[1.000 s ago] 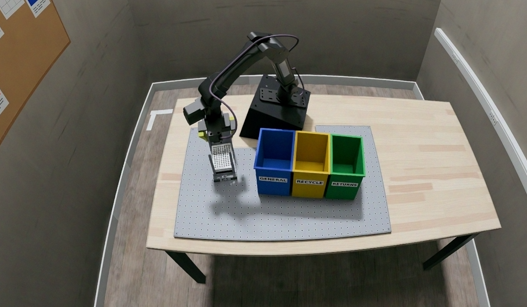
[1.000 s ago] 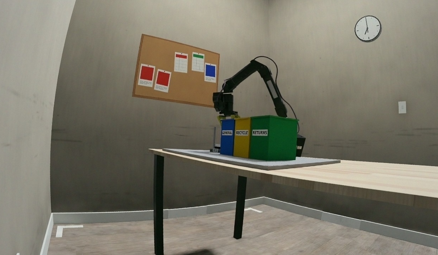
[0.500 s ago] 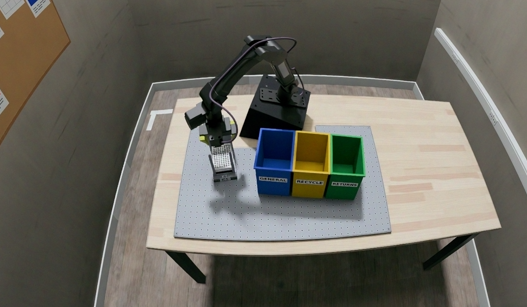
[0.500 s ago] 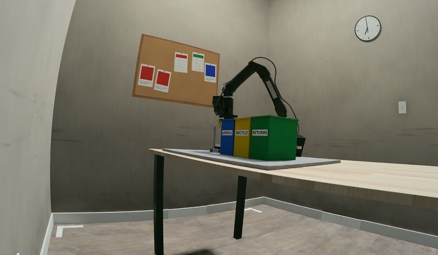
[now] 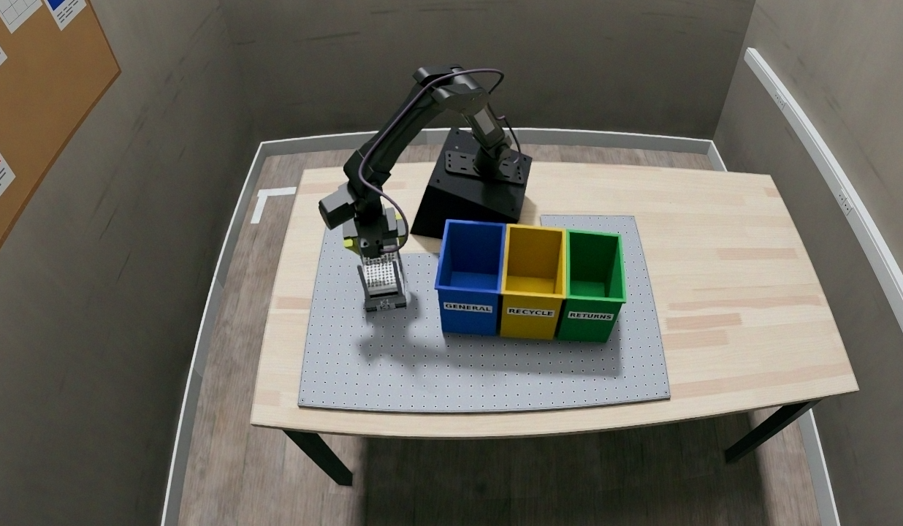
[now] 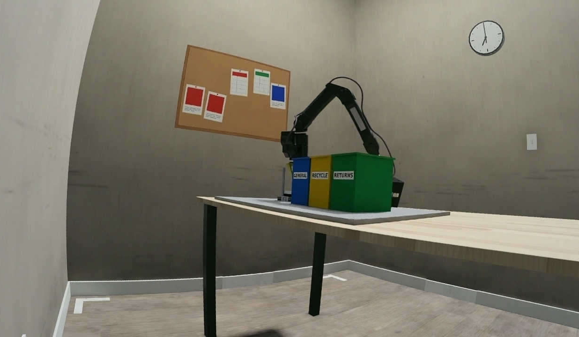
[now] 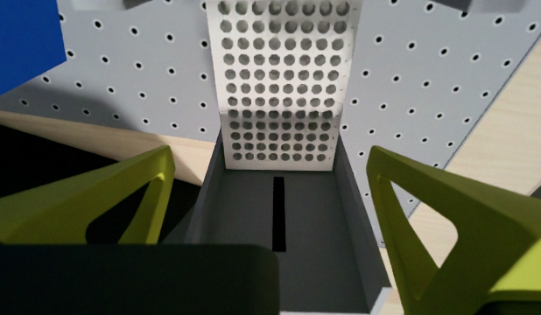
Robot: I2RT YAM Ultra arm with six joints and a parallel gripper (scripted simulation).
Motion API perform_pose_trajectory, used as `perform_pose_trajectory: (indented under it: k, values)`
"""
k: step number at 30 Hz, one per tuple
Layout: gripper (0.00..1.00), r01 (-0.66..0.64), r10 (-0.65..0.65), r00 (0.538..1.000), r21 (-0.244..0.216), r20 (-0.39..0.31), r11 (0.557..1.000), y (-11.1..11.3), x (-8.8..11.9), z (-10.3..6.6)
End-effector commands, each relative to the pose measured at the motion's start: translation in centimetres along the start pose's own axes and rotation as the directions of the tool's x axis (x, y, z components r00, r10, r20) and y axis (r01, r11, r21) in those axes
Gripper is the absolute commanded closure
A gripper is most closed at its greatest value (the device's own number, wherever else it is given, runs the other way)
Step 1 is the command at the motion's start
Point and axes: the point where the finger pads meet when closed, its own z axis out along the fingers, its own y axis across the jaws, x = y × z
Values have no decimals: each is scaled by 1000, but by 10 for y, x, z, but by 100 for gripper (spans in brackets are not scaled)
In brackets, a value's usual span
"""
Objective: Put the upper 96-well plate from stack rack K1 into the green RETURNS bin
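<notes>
White plate [image 7: 280, 83], pitted with rows of round wells, is lying flat in the grey rack [image 7: 209, 206], its long axis running away from the gripper [image 7: 270, 175], whose yellow-green fingers are standing wide apart, holding nothing.

The rack K1 [image 7: 347, 175] walls flank the upper plate [image 7: 279, 83]; the wide-open gripper [image 7: 270, 197] straddles them, with the blue bin [image 7: 21, 44] near on one side
</notes>
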Motion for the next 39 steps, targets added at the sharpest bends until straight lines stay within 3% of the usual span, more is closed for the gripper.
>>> perform_pose_trajectory:
  k: [1, 4, 5, 7, 19, 21, 22, 24, 36, 38, 39]
  values:
    - [0, -2, 2, 1000, 1, 18, 1000, 1, -4, 10]
    - [0, -2, 2, 1000, 1, 18, 1000, 1, -4, 11]
    - [0, -6, 5, 999, 27, 33, 1000, -4, -5, 3]
    - [0, -7, 7, 1000, 2, 19, 1000, 0, -3, 16]
    - [0, -2, 2, 1000, 1, 17, 1000, 1, -4, 36]
    - [0, -2, 2, 1000, 1, 17, 1000, 1, -4, 36]
    - [0, -7, 6, 999, 24, 32, 1000, -4, -5, 29]
    - [0, -6, 6, 1000, 2, 19, 1000, 0, -3, 41]
    - [0, -2, 2, 1000, 1, 17, 1000, 1, -4, 61]
    - [0, -2, 2, 1000, 1, 17, 1000, 1, -4, 61]
    - [0, -7, 6, 999, 24, 32, 1000, -6, -6, 54]
